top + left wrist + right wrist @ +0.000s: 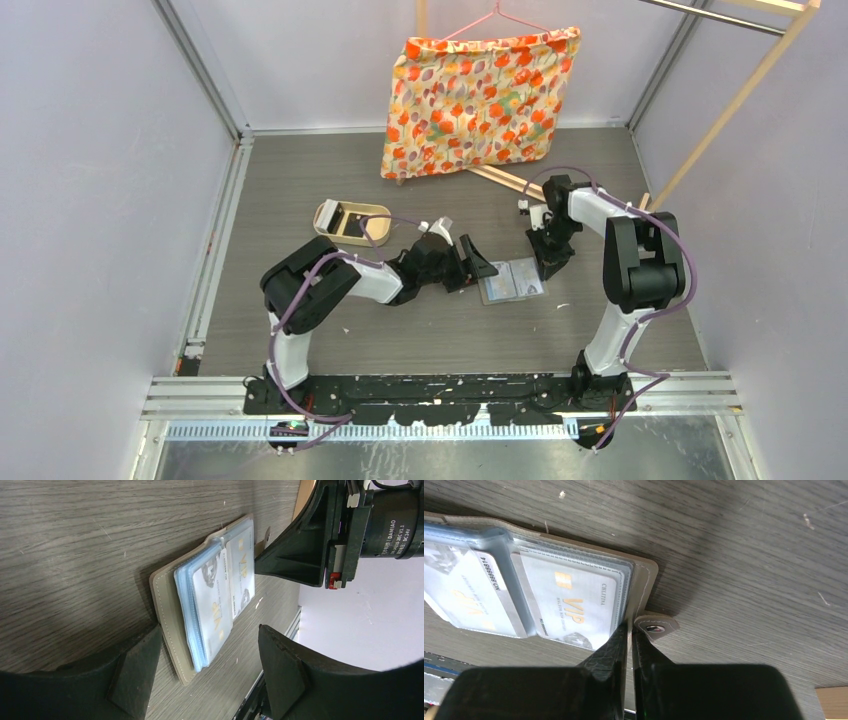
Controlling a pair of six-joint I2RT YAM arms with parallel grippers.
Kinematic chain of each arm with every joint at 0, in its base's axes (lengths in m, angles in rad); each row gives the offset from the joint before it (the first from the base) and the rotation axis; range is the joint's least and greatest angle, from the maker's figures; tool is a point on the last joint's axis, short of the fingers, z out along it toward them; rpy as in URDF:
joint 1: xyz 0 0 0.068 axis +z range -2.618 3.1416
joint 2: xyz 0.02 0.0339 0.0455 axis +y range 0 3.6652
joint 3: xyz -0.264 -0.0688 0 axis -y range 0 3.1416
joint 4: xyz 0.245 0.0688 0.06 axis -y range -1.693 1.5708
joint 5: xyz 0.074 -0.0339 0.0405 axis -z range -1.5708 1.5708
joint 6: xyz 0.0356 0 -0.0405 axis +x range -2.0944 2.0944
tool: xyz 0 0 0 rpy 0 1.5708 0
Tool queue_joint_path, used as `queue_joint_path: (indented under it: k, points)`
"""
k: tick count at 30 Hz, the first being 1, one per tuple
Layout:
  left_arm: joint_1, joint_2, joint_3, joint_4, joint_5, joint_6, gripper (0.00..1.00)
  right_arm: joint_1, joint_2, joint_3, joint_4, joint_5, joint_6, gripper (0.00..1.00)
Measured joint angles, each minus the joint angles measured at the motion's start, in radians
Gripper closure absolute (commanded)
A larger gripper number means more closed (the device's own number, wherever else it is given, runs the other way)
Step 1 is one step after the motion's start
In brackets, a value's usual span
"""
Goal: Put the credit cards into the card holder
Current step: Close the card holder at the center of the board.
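Filling most of the top view, the grey table (pixel 318 350) carries a flowered cloth (pixel 470 100) hung at the upper middle. Left of centre sits a tan tray (pixel 322 212) with what looks like a black card (pixel 352 218) inside, too small to be sure.

The left gripper (pixel 206 632) hangs wide open and empty just left of the card holder (pixel 511 281), which lies opened flat at the middle of the frame. The right gripper (pixel 629 630) is nearly closed. Its tips sit on the holder's right edge, apparently pinching the cover there.

Two pale cards (pixel 574 605) already sit in the clear pockets, one on each side. A small snap tab (pixel 655 627) juts out just right of the tips.

The holder is probably light and floppy and likely to slide or fold shut, so one edge needs pinning. Cards are probably stiff, thin and slick. Gripping one by a short end would leave the far end free for the pocket.
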Motion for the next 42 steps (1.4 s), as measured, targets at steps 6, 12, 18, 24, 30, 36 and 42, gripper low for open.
queue_joint_path:
  k: [6,12,18,24,30,36,42]
  points:
    - [0.002,0.008,0.003,0.01,0.01,-0.004,0.31,0.003,0.003,0.003,-0.004,0.0,0.0,0.88]
    - [0.002,0.04,-0.003,0.095,0.037,-0.009,0.33,0.008,0.008,0.01,-0.01,0.005,-0.001,0.88]
    - [0.002,0.076,-0.009,0.186,0.085,-0.026,0.34,0.011,0.008,0.01,-0.01,0.008,-0.001,0.88]
    - [-0.006,0.081,-0.046,0.288,0.126,-0.045,0.36,0.013,0.008,0.01,-0.01,0.011,-0.001,0.88]
    - [-0.008,0.081,-0.042,0.304,0.134,-0.055,0.52,0.015,0.008,0.011,-0.011,0.011,-0.003,0.87]
    - [-0.014,0.079,0.032,0.095,0.101,-0.01,0.91,0.015,0.003,0.01,-0.011,-0.01,-0.011,0.86]
    - [-0.016,-0.005,0.075,-0.178,0.003,0.112,0.96,0.016,-0.071,-0.01,-0.002,-0.078,-0.026,0.73]
